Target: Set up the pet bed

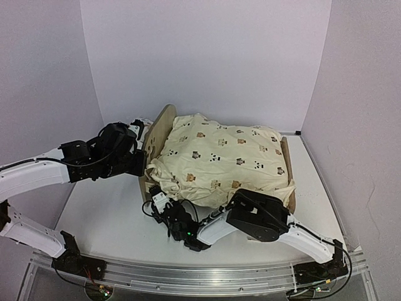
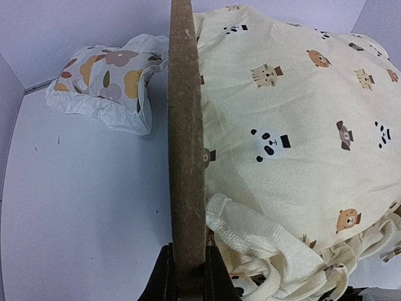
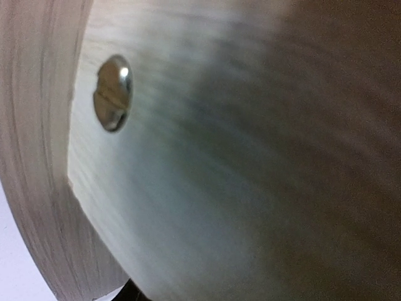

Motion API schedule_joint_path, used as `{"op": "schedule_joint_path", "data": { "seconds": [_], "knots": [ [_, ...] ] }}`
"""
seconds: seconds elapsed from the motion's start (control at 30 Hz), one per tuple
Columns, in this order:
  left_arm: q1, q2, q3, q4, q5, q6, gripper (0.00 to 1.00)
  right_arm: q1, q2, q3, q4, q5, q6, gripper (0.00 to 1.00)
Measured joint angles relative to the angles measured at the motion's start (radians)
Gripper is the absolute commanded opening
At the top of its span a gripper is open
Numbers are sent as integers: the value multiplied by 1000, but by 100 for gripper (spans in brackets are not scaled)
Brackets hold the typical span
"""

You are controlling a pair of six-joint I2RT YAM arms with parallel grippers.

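White bench carries the pet bed at centre, plywood end boards upright, L board toward our left arm. A cream animal-print quilt is heaped over the frame, spilling past the front rail. A leaf-print pillow lies on the bench outside the L board. Our left claw is clenched on that board's edge, wood betw. its fingers. Right claw sits at the bed's near-L corner; its grip we cannot tell. Its cam shows blurred wood w/ one screw.
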Motion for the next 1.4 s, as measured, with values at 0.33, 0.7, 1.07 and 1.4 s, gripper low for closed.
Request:
{"op": "schedule_joint_path", "data": {
  "seconds": [0.33, 0.7, 1.07, 1.4],
  "knots": [
    [-5, 0, 17, -25, 11, -8, 0, 1, 32, 26, 62, -21, -14, 1],
    [-11, 0, 19, -38, 15, -35, 0, 1, -5, -83, 139, -80, 9, 0],
    [-16, -1, 2, -28, 15, -53, 0, 73, -125, -297, 147, -202, 39, 0],
    [-21, -24, -88, 57, 7, -54, 0, 166, -209, -419, 117, -285, 32, 0]
  ]
}}
